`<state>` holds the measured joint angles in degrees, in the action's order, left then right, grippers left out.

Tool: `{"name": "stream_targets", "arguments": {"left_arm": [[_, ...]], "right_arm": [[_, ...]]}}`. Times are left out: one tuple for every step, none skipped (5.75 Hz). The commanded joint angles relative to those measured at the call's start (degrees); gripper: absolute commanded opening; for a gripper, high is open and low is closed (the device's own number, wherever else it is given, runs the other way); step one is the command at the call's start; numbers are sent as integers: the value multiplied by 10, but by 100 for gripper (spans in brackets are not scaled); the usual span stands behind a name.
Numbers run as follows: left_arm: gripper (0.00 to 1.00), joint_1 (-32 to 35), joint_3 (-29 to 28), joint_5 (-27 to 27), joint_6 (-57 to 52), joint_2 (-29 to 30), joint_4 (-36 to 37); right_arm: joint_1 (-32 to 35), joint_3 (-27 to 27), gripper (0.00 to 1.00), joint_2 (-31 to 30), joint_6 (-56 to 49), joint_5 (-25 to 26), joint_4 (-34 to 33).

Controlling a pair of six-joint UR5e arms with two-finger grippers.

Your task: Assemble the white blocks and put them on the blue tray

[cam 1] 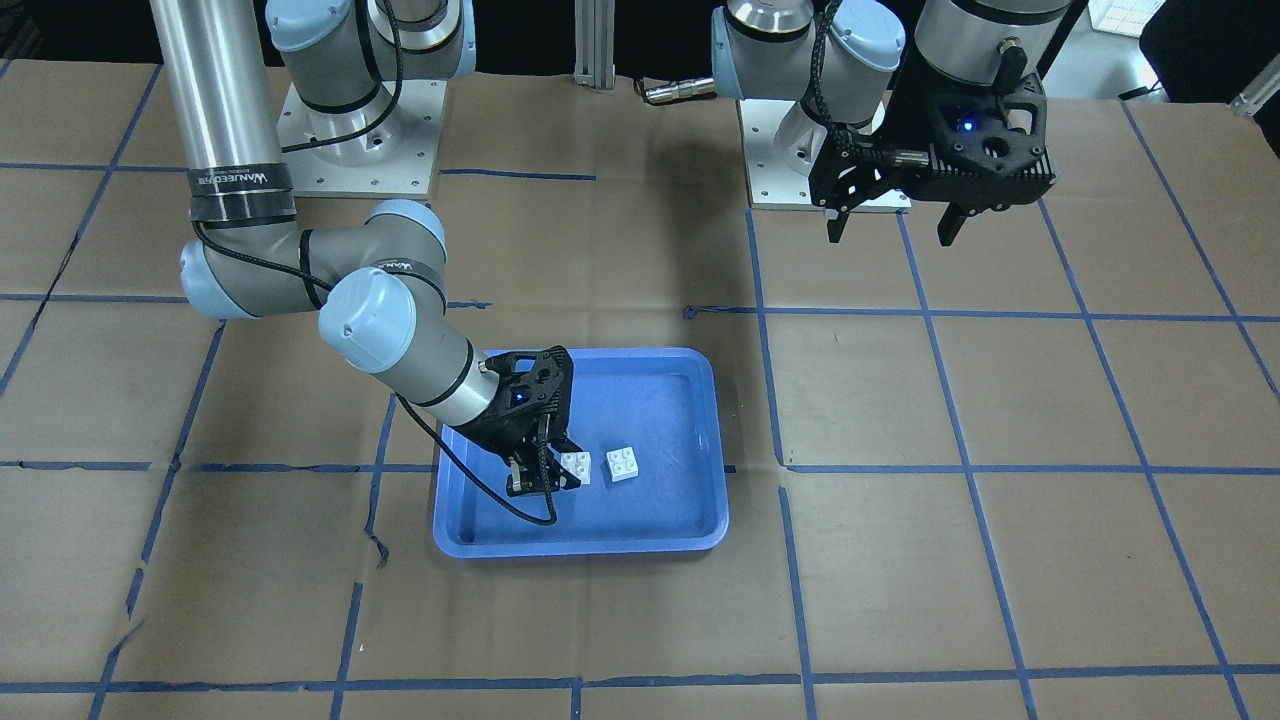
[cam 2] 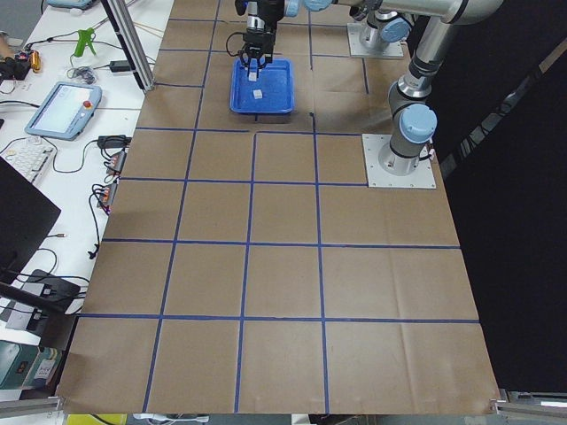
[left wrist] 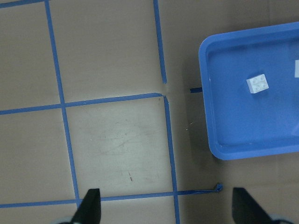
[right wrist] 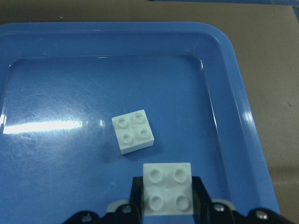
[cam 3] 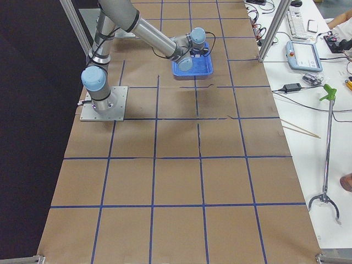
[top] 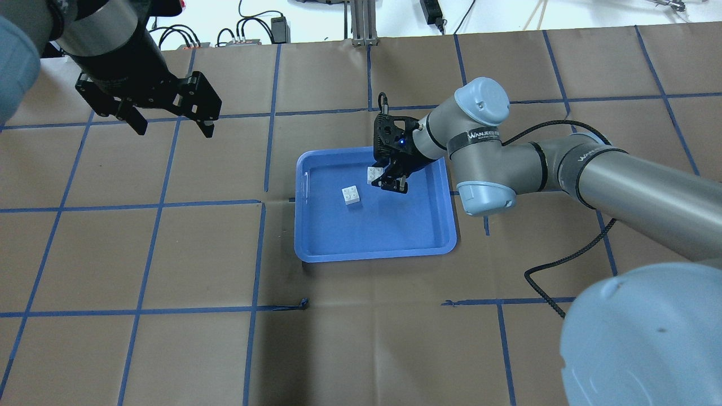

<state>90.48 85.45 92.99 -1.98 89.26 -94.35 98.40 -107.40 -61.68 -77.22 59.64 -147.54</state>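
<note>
My right gripper [top: 389, 179] is shut on a white block [top: 374, 175] and holds it low over the blue tray [top: 372, 237], near the tray's middle. In the right wrist view that block [right wrist: 167, 189] sits studs up between the fingers. The second white block [top: 351, 195] lies loose on the tray floor a short way off, apart from the held one; it also shows in the right wrist view [right wrist: 133, 131] and the front view [cam 1: 624, 463]. My left gripper [top: 172, 125] is open and empty, high above the table at the far left.
The table is brown paper with a blue tape grid. The tray's raised rim [right wrist: 224, 56] runs wide around the held block. The arm bases [cam 1: 360, 140] stand at the robot's side. The left wrist view shows the tray's corner [left wrist: 210, 149] and bare paper.
</note>
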Motion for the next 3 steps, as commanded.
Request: {"name": "stream_targets", "arguments": {"left_arm": [[99,-3,-31,1,7,7,-22],[99,-2,-25,-2,7,9,-20],[99,-1,-19,-2,7,7,-15]], "right_arm": [[2,0,20,15,0,-1,-6],[8,0,20,22,0,-1,-6],[15,0,20,23,1,-1,-6]]}}
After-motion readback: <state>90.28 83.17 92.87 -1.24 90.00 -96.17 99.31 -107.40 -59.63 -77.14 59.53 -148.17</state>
